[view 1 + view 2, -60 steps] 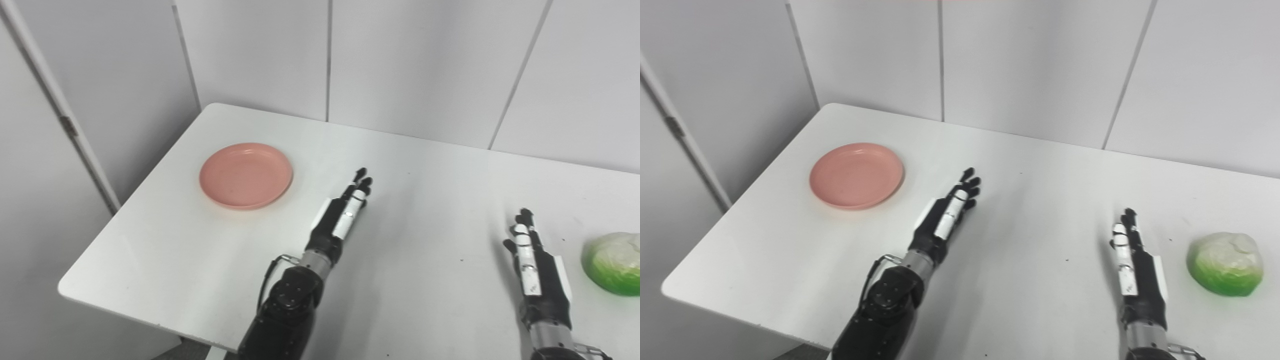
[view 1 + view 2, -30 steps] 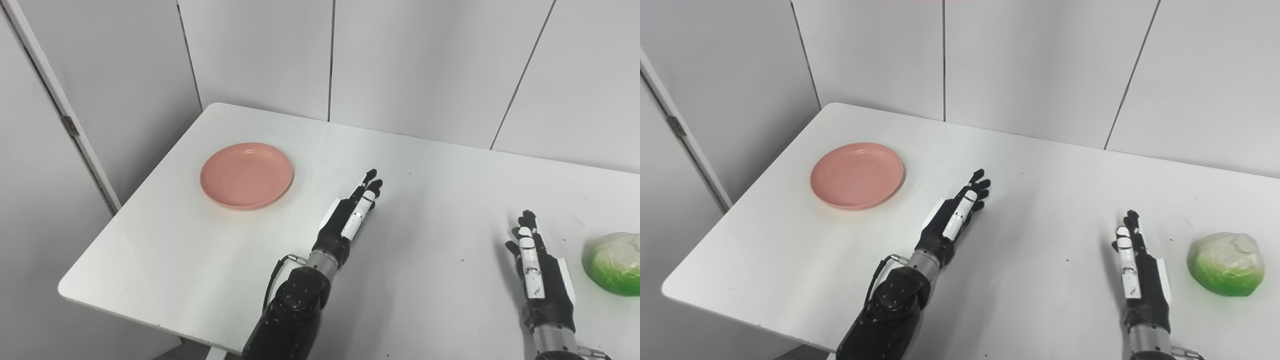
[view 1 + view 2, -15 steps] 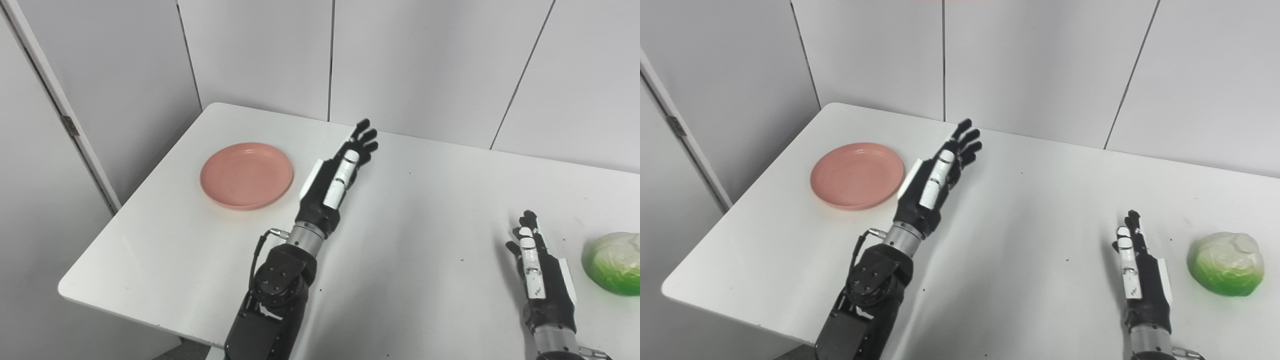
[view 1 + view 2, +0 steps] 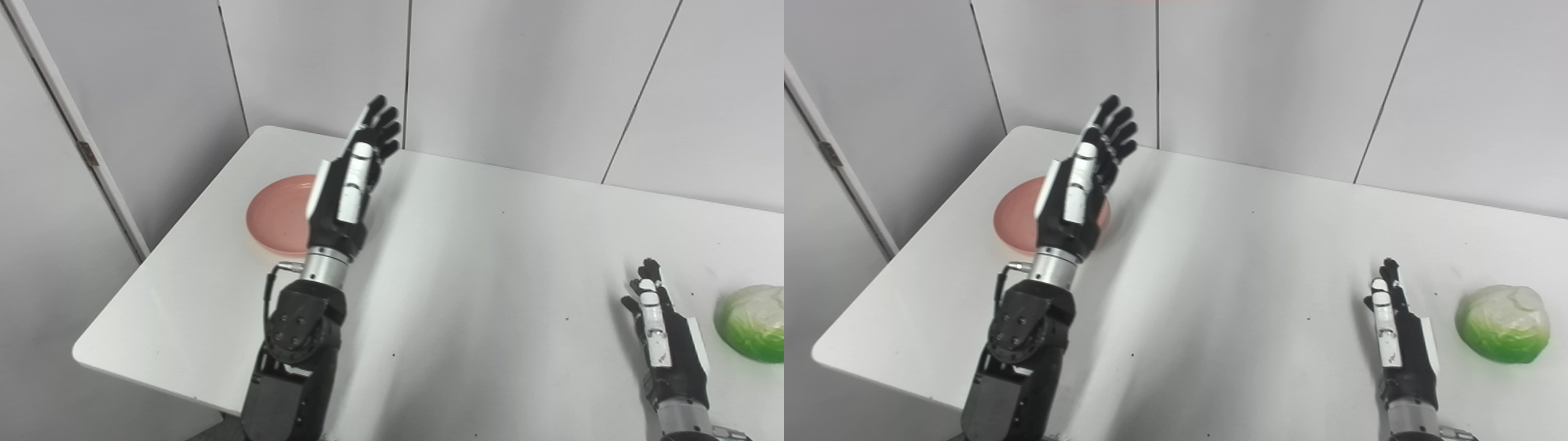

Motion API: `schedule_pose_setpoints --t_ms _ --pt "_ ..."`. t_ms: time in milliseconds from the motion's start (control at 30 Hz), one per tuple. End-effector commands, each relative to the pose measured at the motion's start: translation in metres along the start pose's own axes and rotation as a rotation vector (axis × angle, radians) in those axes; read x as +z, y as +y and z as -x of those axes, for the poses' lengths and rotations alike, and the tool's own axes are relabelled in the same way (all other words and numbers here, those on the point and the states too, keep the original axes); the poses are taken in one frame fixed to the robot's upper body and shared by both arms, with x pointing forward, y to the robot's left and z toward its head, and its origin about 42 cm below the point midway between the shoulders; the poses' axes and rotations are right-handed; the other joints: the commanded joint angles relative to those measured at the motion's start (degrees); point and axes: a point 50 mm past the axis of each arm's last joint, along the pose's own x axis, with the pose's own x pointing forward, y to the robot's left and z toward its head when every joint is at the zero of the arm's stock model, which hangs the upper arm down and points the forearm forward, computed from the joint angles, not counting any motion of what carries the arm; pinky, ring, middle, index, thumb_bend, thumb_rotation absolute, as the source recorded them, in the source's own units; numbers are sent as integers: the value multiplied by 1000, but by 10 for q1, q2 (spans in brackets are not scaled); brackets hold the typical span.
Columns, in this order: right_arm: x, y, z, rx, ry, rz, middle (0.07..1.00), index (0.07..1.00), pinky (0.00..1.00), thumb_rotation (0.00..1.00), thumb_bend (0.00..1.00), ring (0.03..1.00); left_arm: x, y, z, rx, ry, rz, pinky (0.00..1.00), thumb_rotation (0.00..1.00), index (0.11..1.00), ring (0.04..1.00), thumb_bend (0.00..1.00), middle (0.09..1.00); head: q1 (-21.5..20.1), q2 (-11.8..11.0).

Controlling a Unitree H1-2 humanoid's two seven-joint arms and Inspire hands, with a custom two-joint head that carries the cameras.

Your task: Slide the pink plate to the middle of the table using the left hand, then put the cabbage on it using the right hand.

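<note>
The left robot hand, fingers spread and empty, is hovering raised, the pink plate lying just beyond its left side.

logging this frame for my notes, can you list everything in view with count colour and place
plate: 1, pink, far left part of the table, partly hidden behind the raised left hand
cabbage: 1, green and white, near right side of the table, just right of the right hand, not touching it
table: 1, white, fills most of the view, rounded corners
wall panels: pale grey, behind the table and along its left side
hinge: 1, dark, on the left wall strip
left hand: 1, black and white, open, raised above the table in front of the plate, holding nothing
right hand: 1, black and white, open, low over the right part of the table, fingers straight, holding nothing
</note>
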Motion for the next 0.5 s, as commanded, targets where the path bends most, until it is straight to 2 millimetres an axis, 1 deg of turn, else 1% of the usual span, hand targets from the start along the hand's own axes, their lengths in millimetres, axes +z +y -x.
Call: schedule_pose_setpoints --t_ms 0,67,167,333,467 --pt "12 -5 -5 -4 -56 14 987 979 967 1000 163 967 22 4 -16 28 -123 -4 922 1000 924 924 458 938 0 0" --pt "11 -5 -6 0 -64 14 984 979 959 1000 159 965 25 19 -18 69 -142 -9 936 1000 926 927 457 937 2 0" --pt "10 -6 -6 1 -61 13 984 982 983 1000 159 969 31 41 -21 136 -166 -15 939 1000 930 930 452 938 3 -1" --pt "9 -7 -7 7 -52 5 990 991 998 1000 160 975 37 65 -22 212 -193 -14 939 1000 929 933 447 936 6 -1" --pt "10 -6 -6 9 -49 3 990 990 1000 1000 157 978 39 85 -23 264 -207 -22 957 1000 950 944 452 957 7 -1"
